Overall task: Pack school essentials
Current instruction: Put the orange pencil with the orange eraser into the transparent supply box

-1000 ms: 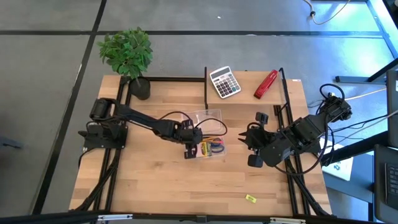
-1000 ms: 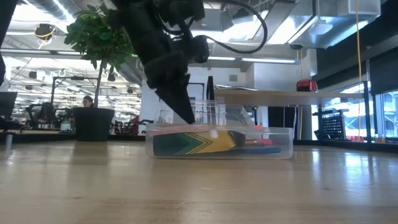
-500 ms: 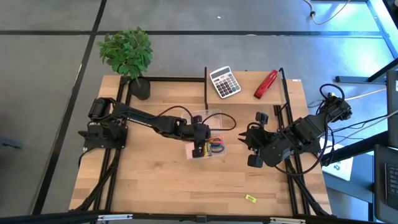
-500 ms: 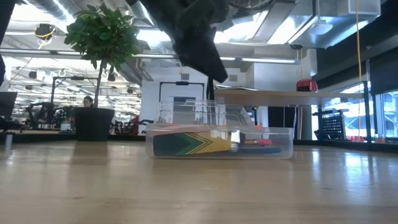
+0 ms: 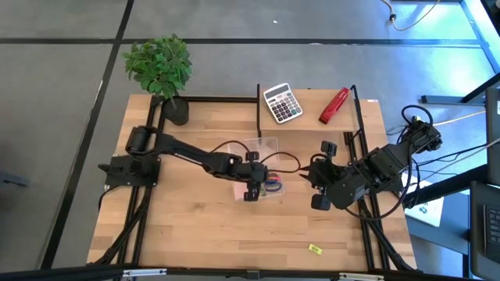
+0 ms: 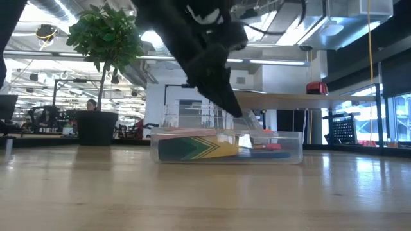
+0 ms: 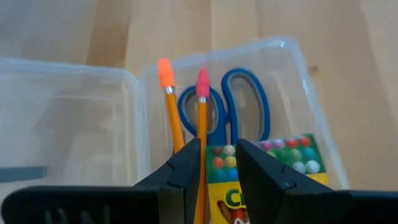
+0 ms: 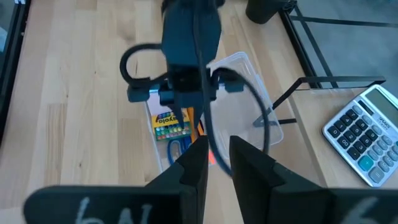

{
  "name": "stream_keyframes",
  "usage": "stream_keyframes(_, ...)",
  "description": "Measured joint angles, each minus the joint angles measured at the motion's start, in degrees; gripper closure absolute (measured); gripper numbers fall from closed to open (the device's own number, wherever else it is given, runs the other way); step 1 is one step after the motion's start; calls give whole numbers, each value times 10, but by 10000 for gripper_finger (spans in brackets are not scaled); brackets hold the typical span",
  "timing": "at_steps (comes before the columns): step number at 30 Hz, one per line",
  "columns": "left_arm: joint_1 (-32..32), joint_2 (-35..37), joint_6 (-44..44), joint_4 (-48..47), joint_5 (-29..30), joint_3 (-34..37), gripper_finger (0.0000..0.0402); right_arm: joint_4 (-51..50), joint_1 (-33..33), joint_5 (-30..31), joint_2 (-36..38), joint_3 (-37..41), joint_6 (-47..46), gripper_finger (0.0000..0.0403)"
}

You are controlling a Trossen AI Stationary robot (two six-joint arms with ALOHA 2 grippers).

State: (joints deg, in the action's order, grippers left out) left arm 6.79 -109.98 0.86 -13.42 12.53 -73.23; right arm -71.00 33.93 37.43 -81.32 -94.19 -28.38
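Your left gripper (image 7: 217, 171) has its fingers (image 7: 186, 168) nearly closed, with nothing held between them; the thin orange pencil (image 7: 202, 118) seen through the narrow gap lies in the case below. That gripper hangs low over the clear plastic case (image 5: 262, 183) near the middle of the counter (image 5: 195, 234), its tips still above the case rim in the low view. That pencil's pink eraser end points away from the fingers, over the blue-handled scissors (image 7: 245, 106) lying on the case floor. A second orange pencil (image 7: 169, 102) lies just beside it, slanting toward the case wall, and the green-yellow crayon box (image 7: 264, 165) sits right under and beside the fingers, touching the scissors' handles. So you can judge the packing as well under way: scissors, crayons and both pencils are in. The hinged lid (image 7: 62, 118) lies open beside the case, so closing it is probably left to do. A tiny yellow piece (image 5: 315, 249) lies well apart, near the counter's front edge, not yet packed. Your right gripper (image 5: 319, 186) waits off to the right of the case, fingers nearly together on nothing.
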Motion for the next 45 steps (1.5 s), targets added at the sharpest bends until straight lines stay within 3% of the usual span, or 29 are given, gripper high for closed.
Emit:
stream_keyframes(18, -4, -25, -30, 12, 3, -23, 307, 0, 0, 0, 0, 0, 1, 334)
stream_keyframes(23, -12, -24, -40, 5, 48, -27, 307, 0, 0, 0, 0, 0, 1, 334)
stream_keyframes(32, -26, -28, -10, -11, -7, -27, 308, -1, 0, 0, 0, 0, 1, 334)
stream_keyframes(45, -24, -28, -15, -31, 3, -27, 308, -1, 0, 0, 0, 0, 2, 334)
